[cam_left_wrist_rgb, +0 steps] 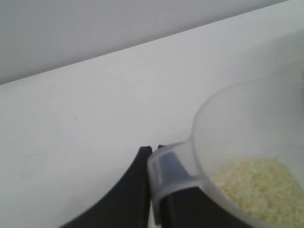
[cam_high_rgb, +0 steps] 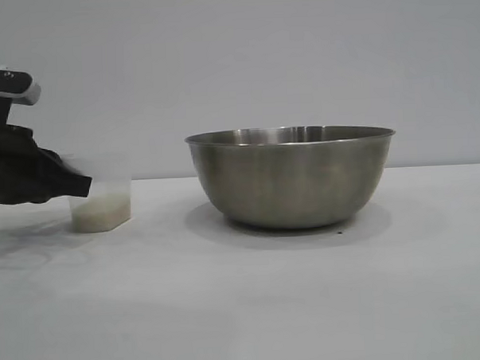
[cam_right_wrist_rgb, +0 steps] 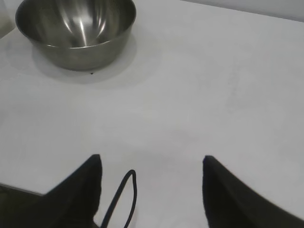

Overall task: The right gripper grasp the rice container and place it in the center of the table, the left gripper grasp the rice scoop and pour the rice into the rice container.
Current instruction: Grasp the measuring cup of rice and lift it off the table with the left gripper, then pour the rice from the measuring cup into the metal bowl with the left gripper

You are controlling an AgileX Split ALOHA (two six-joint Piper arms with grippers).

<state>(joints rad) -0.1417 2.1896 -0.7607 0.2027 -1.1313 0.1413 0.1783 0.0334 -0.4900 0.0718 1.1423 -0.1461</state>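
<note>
Centrally, we see the rice container (cam_high_rgb: 292, 178) — a large round stainless-steel bowl with a wide rim — standing upright on the plain white table (cam_high_rgb: 309, 304), about midway across the exterior view. Its inside shows bare polished metal in the right wrist view (cam_right_wrist_rgb: 76, 28), and a soft shadow rings its base.

Well apart from it, toward the left of the exterior view, stands the rice scoop (cam_high_rgb: 102, 203), a small translucent plastic measuring cup with a side handle. It rests upright on the table. A shallow layer of rice (cam_high_rgb: 102, 214), whitish grains, lies in its bottom; the left wrist view shows the same pale grains (cam_left_wrist_rgb: 259, 183) heaped low inside the cup's round wall (cam_left_wrist_rgb: 204, 123).

At the scoop's handle we find the left gripper (cam_high_rgb: 65, 181), a black claw on a black arm reaching in from the left edge and pointing nearly level toward the cup. From the wrist camera its two dark jaws sit pressed together on the handle tab (cam_left_wrist_rgb: 166, 168), one on each side of it — closed tight on the scoop, which has not left the table.

Farther out, the right gripper (cam_right_wrist_rgb: 152, 190) hangs over bare table, well back from the steel bowl. Its black jaws stand wide apart with nothing between them, and a thin black cable loop (cam_right_wrist_rgb: 124, 192) curves beside one of them.
</note>
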